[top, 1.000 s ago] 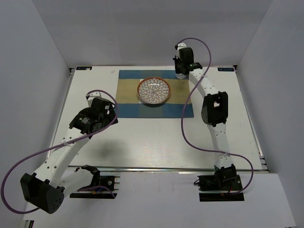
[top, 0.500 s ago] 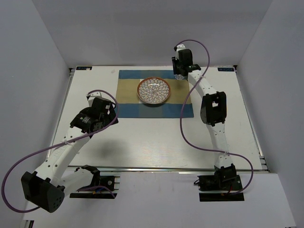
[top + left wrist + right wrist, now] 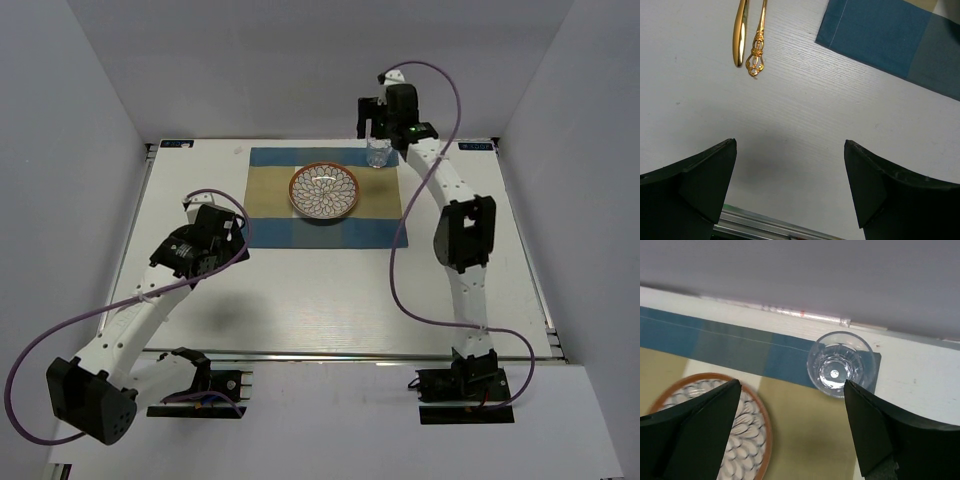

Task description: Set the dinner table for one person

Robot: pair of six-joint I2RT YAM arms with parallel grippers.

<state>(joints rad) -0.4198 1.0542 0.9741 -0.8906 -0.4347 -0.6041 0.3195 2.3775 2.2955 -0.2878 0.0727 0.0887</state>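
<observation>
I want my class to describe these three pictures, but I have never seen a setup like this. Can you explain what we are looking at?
These are two robot arms bolted at the near edge of a white table. The overhead picture comes from a fixed camera above and behind them. On the table lies a blue-and-tan placemat, bearing a patterned plate and, at its far right corner, a clear glass. The other two pictures come from a camera on each wrist. The dark shapes at the bottom of one are the left fingers, open over the table near two pieces of gold cutlery. Those in the other are the right fingers, open above the glass. Neither holds anything.
</observation>
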